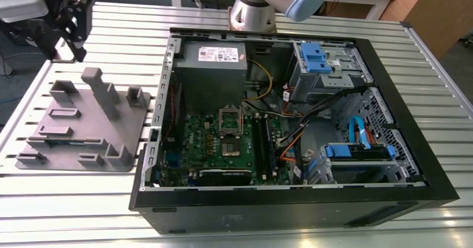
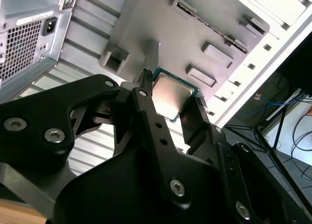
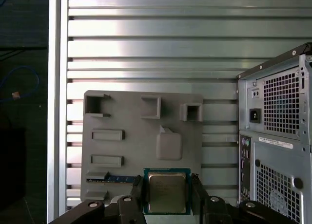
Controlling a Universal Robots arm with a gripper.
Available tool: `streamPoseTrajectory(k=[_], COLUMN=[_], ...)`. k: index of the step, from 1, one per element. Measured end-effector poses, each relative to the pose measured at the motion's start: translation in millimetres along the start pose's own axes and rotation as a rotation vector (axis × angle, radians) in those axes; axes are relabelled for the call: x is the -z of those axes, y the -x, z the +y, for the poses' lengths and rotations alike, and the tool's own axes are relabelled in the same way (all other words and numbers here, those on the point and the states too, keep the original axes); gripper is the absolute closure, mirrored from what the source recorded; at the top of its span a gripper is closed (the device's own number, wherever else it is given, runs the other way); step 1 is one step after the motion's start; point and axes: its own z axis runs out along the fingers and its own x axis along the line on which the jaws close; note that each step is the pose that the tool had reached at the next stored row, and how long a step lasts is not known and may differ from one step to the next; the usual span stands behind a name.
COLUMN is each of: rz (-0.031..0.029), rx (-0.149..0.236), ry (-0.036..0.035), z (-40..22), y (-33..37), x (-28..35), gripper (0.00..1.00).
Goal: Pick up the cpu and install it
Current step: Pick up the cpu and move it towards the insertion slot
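In both wrist views the cpu (image 3: 166,191) (image 2: 170,95), a small square chip with a silver metal top and green rim, sits between my two black fingers. My gripper (image 3: 166,195) (image 2: 170,92) is shut on its opposite edges and holds it in the air above the grey fixture plate (image 3: 141,136) (image 2: 161,19). In the exterior view my gripper (image 1: 66,26) hangs at the far left, beyond the fixture plate (image 1: 81,120) and left of the open computer case (image 1: 296,192). The motherboard (image 1: 221,143) lies inside the case, with its socket (image 1: 230,120) near the middle.
The fixture plate carries upright grey blocks (image 1: 99,90) and a memory stick (image 3: 114,178) in a slot. Inside the case are the power supply (image 1: 214,57), cables (image 1: 296,132) and blue drive brackets (image 1: 358,151). The slatted metal table (image 1: 74,203) surrounds everything.
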Motion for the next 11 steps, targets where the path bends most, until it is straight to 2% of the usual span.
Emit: streamPoseTrajectory(k=[11], rz=[-0.0001], rx=[0.0], ry=[0.0001], z=[0.5], y=[29.2], x=[-0.3], gripper=[0.53])
